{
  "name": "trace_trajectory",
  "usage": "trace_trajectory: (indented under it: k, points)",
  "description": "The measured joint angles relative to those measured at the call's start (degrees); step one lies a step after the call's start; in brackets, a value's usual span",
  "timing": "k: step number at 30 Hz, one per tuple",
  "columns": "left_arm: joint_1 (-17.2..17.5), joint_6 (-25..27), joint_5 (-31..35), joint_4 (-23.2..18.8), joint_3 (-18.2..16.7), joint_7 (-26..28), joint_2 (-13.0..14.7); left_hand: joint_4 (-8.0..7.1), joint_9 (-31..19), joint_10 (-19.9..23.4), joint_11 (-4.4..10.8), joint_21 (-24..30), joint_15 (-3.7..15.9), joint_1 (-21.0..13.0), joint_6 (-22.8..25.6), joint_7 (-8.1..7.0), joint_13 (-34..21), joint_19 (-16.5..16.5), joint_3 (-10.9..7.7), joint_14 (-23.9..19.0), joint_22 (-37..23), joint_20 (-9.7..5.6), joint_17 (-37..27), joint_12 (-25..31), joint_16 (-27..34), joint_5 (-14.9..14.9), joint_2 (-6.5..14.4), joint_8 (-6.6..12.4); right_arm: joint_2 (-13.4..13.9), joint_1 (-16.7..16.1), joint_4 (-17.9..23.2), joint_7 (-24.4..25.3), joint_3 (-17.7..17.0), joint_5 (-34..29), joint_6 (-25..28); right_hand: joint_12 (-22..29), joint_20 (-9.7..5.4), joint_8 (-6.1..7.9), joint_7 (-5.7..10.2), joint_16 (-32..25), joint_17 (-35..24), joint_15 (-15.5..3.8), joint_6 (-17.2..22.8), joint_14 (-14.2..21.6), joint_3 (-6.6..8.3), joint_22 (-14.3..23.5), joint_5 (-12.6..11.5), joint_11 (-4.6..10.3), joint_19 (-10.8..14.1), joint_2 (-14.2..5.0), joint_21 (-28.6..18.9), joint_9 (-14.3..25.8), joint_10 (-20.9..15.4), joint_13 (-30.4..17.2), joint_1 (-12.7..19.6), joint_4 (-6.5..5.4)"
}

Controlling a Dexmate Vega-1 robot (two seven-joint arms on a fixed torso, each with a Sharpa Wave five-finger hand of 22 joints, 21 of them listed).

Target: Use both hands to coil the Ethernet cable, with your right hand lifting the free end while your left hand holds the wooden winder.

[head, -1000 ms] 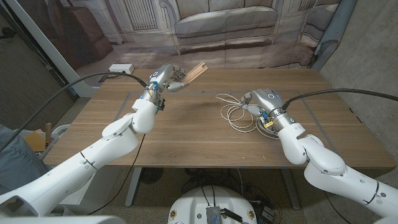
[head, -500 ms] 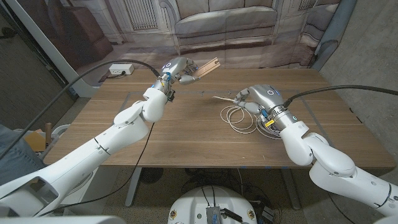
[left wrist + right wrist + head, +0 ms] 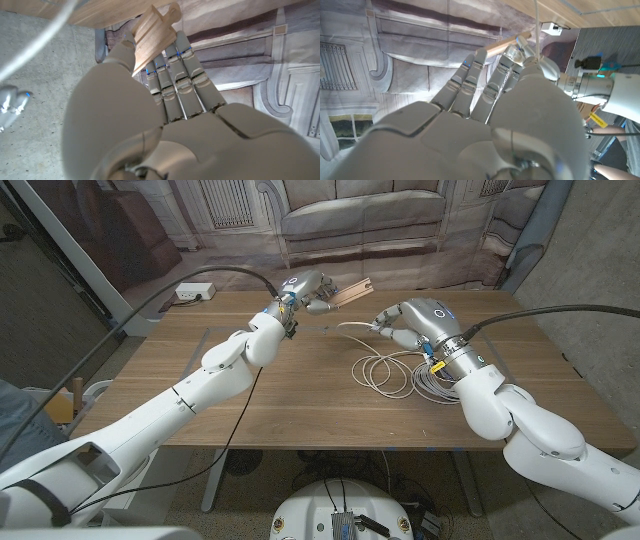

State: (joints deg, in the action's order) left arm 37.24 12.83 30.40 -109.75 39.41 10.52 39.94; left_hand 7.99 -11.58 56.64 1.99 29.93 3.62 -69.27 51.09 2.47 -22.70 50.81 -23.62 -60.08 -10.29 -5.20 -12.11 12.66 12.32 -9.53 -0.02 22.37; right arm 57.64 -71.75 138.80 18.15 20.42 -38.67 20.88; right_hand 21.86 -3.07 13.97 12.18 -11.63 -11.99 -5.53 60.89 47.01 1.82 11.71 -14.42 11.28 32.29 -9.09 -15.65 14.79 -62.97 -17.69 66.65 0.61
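The right hand pinched the free end of the Ethernet cable, raised above the surface where the loose coils lay just below it. The left hand gripped the wooden winder, its long axis pointing toward the right hand, with the cable's tip near it.

No readable text, label, brand or number in any view. Yellow tag on right wrist: print too small to read. Same tag in right wrist view: blurred, illegible.
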Motion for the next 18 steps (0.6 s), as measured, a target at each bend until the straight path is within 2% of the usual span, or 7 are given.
trace_trajectory:
  k: [5, 10, 18]
  points:
    - [-0.9, -0.73, 0.35, 1.06, 0.78, -1.05, -0.16, 0.0, 0.0, 0.0, 0.0, 0.0, 0.09, 0.0, 0.0, 0.0, -0.3, 0.0, 0.0, 0.09, 0.0, 0.0, -0.04, 0.11, 0.01, 0.0, 0.0, -0.19, -0.62, 0.78, 0.3, -0.04, -0.7, 1.78, -1.35, -0.27, 0.0, -0.16, 0.0, 0.0, 0.01, -0.28, 0.0, 0.3, -0.07, 0.0, 0.01, 0.03, 0.0, -0.17, 0.0, -0.34, -0.03, 0.16, 0.33, -0.42]
    - [-1.8, -2.48, 0.94, 1.99, 1.52, -3.6, -0.27, 0.0, 0.0, 0.0, 0.0, 0.0, 0.3, 0.0, 0.0, 0.0, -0.47, -0.42, 0.0, 0.3, -0.01, 0.19, -0.04, 0.11, 0.01, 0.0, 0.0, -0.29, -2.24, 3.24, 0.34, -0.5, -1.48, 3.29, -2.54, -0.43, 0.0, -0.17, 0.0, 0.0, 0.01, -0.23, 0.0, 0.43, -0.3, 0.0, 0.01, 0.01, 0.0, -0.15, 0.0, -0.48, -0.62, 0.21, 0.45, -0.64]
    - [-2.34, -3.82, 0.97, 2.65, 1.86, -5.34, -0.1, 0.0, 0.0, 0.0, 0.01, 0.01, 0.3, 0.0, 0.0, 0.0, -0.84, -0.54, 0.0, 0.3, -0.04, 0.09, -0.18, 0.11, 0.0, 0.0, 0.0, 0.11, -3.43, 5.44, -0.1, -1.58, -1.48, 4.71, -3.18, -0.43, 0.0, 0.08, 0.01, 0.0, 0.0, -0.43, 0.0, 0.87, -0.23, 0.0, 0.02, 0.01, 0.0, 0.17, 0.0, -0.58, -0.62, 0.22, 0.75, -1.05]
